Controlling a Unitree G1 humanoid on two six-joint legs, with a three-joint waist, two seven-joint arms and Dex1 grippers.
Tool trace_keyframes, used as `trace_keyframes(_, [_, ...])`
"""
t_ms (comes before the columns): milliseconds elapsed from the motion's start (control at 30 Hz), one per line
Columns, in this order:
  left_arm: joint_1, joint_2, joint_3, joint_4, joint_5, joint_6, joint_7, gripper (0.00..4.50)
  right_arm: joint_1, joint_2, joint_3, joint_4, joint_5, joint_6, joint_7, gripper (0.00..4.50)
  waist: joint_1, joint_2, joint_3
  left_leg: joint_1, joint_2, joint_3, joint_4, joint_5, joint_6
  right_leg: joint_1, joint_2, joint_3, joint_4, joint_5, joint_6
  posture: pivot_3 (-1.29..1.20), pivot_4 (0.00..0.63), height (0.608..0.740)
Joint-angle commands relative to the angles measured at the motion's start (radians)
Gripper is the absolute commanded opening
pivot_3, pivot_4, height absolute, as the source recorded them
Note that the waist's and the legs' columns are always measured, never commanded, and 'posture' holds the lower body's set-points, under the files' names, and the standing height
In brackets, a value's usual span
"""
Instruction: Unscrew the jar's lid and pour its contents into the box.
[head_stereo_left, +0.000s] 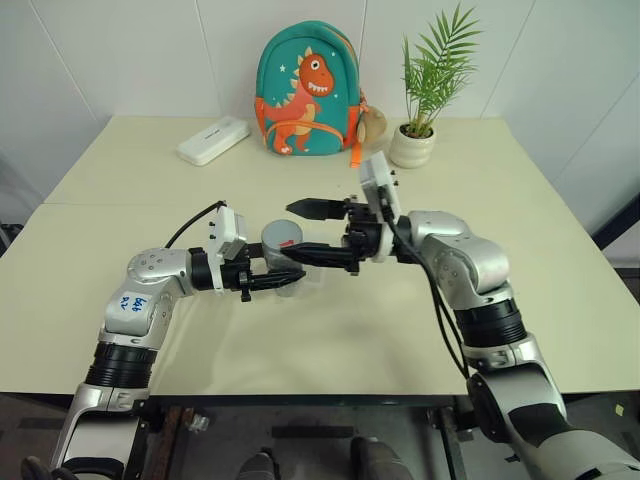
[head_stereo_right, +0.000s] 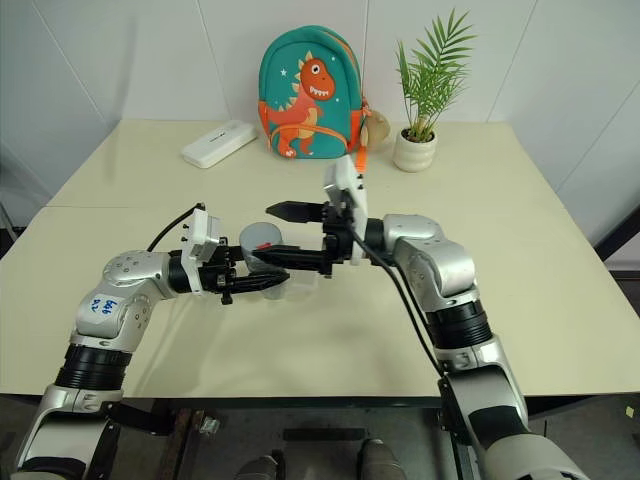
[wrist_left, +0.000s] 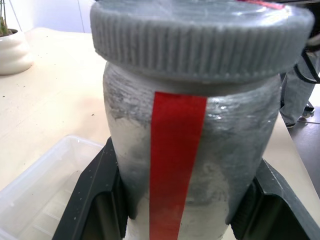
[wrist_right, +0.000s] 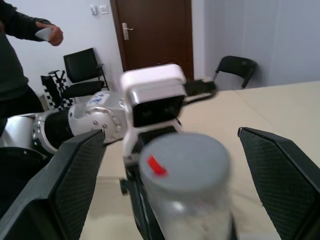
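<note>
A pale desk (head_stereo_left: 560, 300) stands against a white wall. Near its middle, the jar (head_stereo_left: 283, 252), lid (wrist_left: 200, 35) still on, is clamped upright in the left gripper (head_stereo_left: 285, 279) above the box (wrist_left: 35, 200). The right gripper (head_stereo_left: 300, 232) spreads wide around the lid, not touching.

The right end effector (wrist_right: 170, 190) gapes around the lid (wrist_right: 184, 161).

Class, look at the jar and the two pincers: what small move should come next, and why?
Probably close the open right pincer onto the lid. The left pincer is shut on the jar, the lid is on, and the right fingers straddle it without touching.
</note>
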Motion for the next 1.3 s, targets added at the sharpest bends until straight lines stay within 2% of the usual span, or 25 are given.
trace_keyframes(33, [-0.016,-0.008,0.007,-0.009,-0.011,-0.030,-0.013,2.03,-0.015,0.023,0.030,-0.012,-0.044,-0.045,-0.039,4.48,-0.001,0.000,0.000,0.000,0.000,0.000,0.000,0.000,0.000,0.000,0.000,0.000,0.000,0.000,0.000,0.00,0.150,0.740])
trace_keyframes(233, [-0.015,-0.020,0.002,-0.014,-0.009,-0.029,-0.013,2.03,-0.050,0.060,0.032,0.035,-0.066,-0.086,-0.051,4.48,-0.002,0.000,0.000,0.000,0.000,0.000,0.000,0.000,0.000,0.000,0.000,0.000,0.000,0.000,0.000,0.00,0.150,0.740])
trace_keyframes(400, [-0.015,-0.020,0.003,-0.015,-0.008,-0.030,-0.012,2.03,-0.080,0.041,0.005,0.096,-0.074,-0.115,-0.041,4.48,-0.002,0.000,0.000,0.000,0.000,0.000,0.000,0.000,0.000,0.000,0.000,0.000,0.000,0.000,0.000,0.00,0.150,0.740])
trace_keyframes(567, [-0.015,-0.016,0.006,-0.013,-0.006,-0.035,-0.006,2.03,-0.083,-0.023,-0.025,0.141,-0.081,-0.134,-0.006,4.48,-0.002,0.000,0.000,0.000,0.000,0.000,0.000,0.000,0.000,0.000,0.000,0.000,0.000,0.000,0.000,0.00,0.150,0.740])
trace_keyframes(800, [-0.003,-0.003,0.020,-0.016,-0.008,-0.041,0.007,2.03,-0.061,-0.172,-0.062,0.254,-0.099,-0.207,0.095,4.48,0.002,0.000,0.000,0.000,0.000,0.000,0.000,0.000,0.000,0.000,0.000,0.000,-0.001,0.000,0.000,0.00,0.150,0.740])
trace_keyframes(933, [0.005,-0.003,0.023,-0.021,-0.008,-0.042,0.011,2.03,-0.090,-0.200,-0.096,0.315,-0.091,-0.211,0.120,4.48,-0.007,0.000,0.000,0.000,0.000,0.001,0.000,0.000,0.000,0.000,0.000,0.000,0.000,0.000,0.000,0.00,0.150,0.740])
trace_keyframes(1133, [0.006,0.000,0.023,-0.022,-0.007,-0.039,0.011,2.03,-0.064,-0.145,-0.099,0.149,0.040,-0.051,0.152,4.48,-0.007,0.000,0.000,0.000,0.000,0.001,-0.001,0.000,0.000,-0.001,0.000,0.000,0.001,0.000,0.000,0.00,0.150,0.740])
trace_keyframes(1300, [0.003,-0.001,0.018,-0.022,-0.005,-0.033,0.009,2.03,-0.021,-0.071,-0.021,0.014,0.034,0.018,0.082,4.48,-0.001,0.000,0.000,0.000,0.000,0.000,0.000,0.000,0.000,0.000,0.000,0.000,0.001,0.000,0.000,0.00,0.150,0.740])
